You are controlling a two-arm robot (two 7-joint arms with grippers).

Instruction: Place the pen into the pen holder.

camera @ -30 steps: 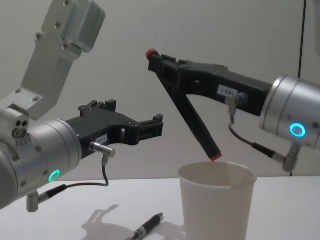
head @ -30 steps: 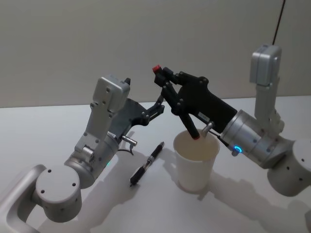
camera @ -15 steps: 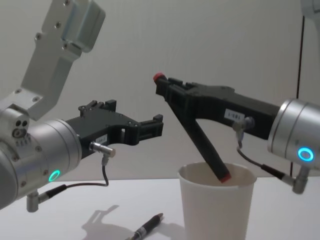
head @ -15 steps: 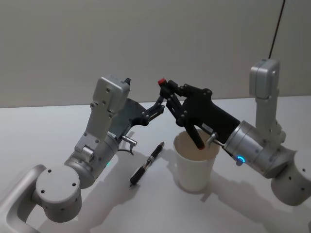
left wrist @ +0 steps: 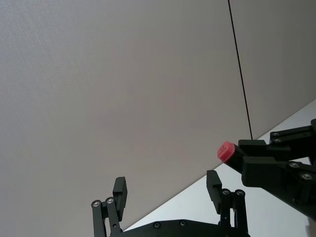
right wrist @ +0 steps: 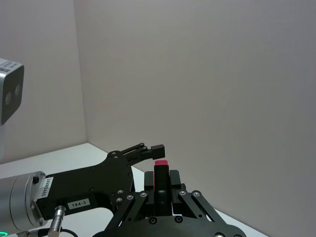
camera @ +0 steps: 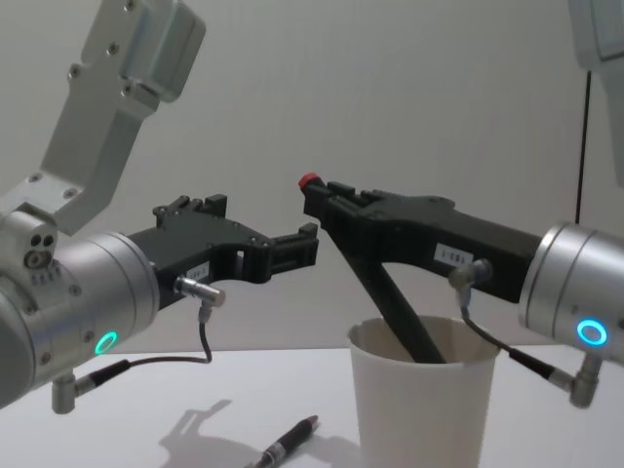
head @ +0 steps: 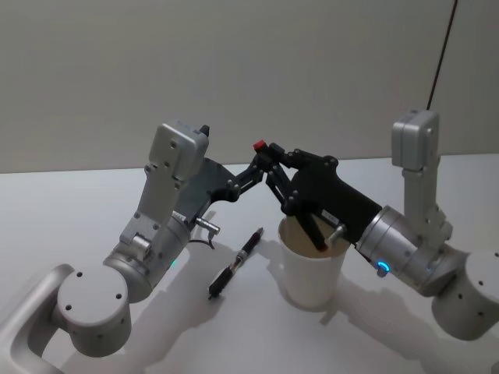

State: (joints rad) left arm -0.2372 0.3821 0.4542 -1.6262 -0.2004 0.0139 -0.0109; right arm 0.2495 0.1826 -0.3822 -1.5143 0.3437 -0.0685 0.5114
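Observation:
A black pen with a red cap is gripped near its top by my right gripper, which is shut on it. The pen slants down, its lower end inside the white paper cup pen holder, below the rim. In the right wrist view the pen's red top sticks up between the fingers. My left gripper hovers open just left of the pen's top, holding nothing; the left wrist view shows its spread fingers and the red cap beyond. A second black pen lies on the table left of the cup.
The white table spreads around the cup, with a plain grey wall behind. The left arm's silver body stands close to the lying pen. A thin dark cable hangs at the far right.
My right gripper has come down and slightly right with the pen. Its lower tip went from just above the cup's rim to well inside the cup. The left arm has not moved.

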